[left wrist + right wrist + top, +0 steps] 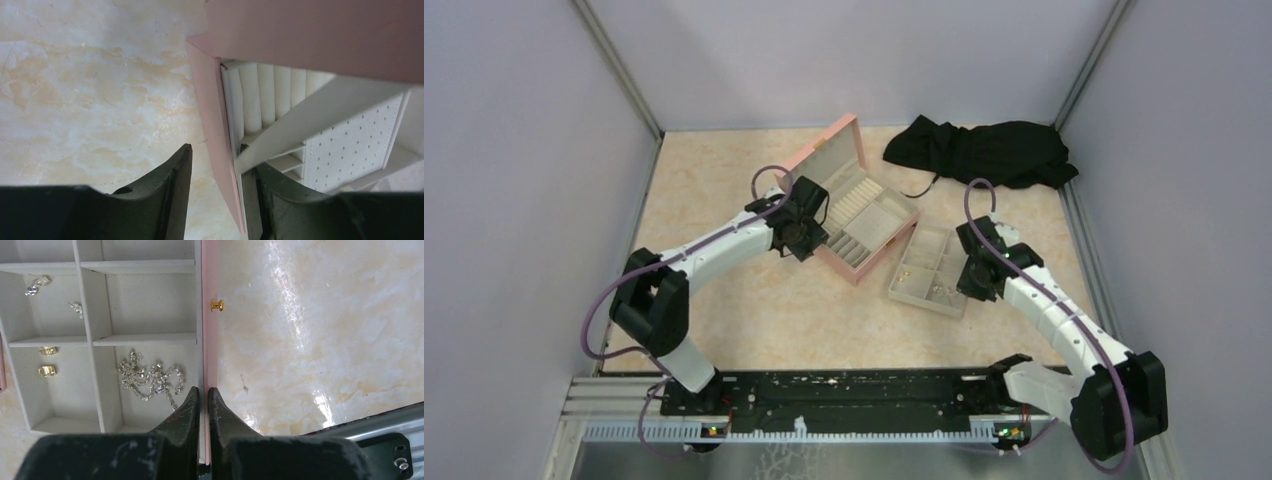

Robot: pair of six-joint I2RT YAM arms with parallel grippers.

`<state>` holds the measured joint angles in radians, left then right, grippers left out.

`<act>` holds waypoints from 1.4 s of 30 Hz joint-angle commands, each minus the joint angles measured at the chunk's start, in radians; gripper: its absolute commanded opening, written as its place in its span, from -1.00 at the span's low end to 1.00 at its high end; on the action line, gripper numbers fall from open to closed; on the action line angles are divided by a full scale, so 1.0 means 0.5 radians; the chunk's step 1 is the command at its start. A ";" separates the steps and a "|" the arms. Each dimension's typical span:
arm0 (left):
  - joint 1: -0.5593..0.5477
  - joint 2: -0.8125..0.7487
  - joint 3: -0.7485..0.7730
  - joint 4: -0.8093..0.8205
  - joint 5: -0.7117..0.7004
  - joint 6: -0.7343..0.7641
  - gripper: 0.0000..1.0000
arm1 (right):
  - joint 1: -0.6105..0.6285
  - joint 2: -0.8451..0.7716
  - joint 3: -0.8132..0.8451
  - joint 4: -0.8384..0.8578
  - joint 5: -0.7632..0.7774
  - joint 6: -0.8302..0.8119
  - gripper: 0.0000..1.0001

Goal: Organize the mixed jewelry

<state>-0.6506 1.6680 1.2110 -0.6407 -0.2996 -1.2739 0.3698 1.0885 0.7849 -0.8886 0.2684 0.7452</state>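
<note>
The mixed jewelry lies in the beige six-compartment tray (924,302). In the right wrist view it shows as a crystal chain (150,377), two gold rings (47,371) and small silver pieces (76,307). The tray (150,305) has a pink outer wall (210,340) with a gold knob (217,305). My right gripper (976,272) (204,389) is shut on that wall. The pink box (829,150) stands open left of the tray. My left gripper (804,218) (215,150) is open, straddling the box's left side wall (210,110), one finger inside and one outside.
A black cloth (984,150) lies at the back right. Grey enclosure walls close in the left, back and right sides. A black rail (844,392) runs along the near edge. The tabletop (754,300) is beige marble-patterned.
</note>
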 commanded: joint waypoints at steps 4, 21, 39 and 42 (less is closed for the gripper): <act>-0.029 -0.250 -0.036 -0.074 0.290 0.254 -0.01 | -0.006 -0.201 -0.053 0.095 0.026 0.039 -1.00; -0.027 -0.834 0.008 -0.071 0.491 0.906 0.05 | 0.011 -0.371 -0.242 0.332 -0.123 0.073 -1.00; 0.475 -0.785 0.466 -0.167 0.651 1.304 0.08 | 0.140 -0.184 -0.230 0.641 0.034 0.278 -1.00; 0.535 -0.748 0.512 -0.207 0.638 1.341 0.08 | 0.244 -0.157 -0.204 0.666 0.138 0.310 -1.00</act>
<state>-0.4145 1.2736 1.4158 -0.7101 -0.0170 -0.6544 0.4374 1.0050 0.6281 -0.6903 0.2607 0.8455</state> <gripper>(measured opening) 0.538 0.026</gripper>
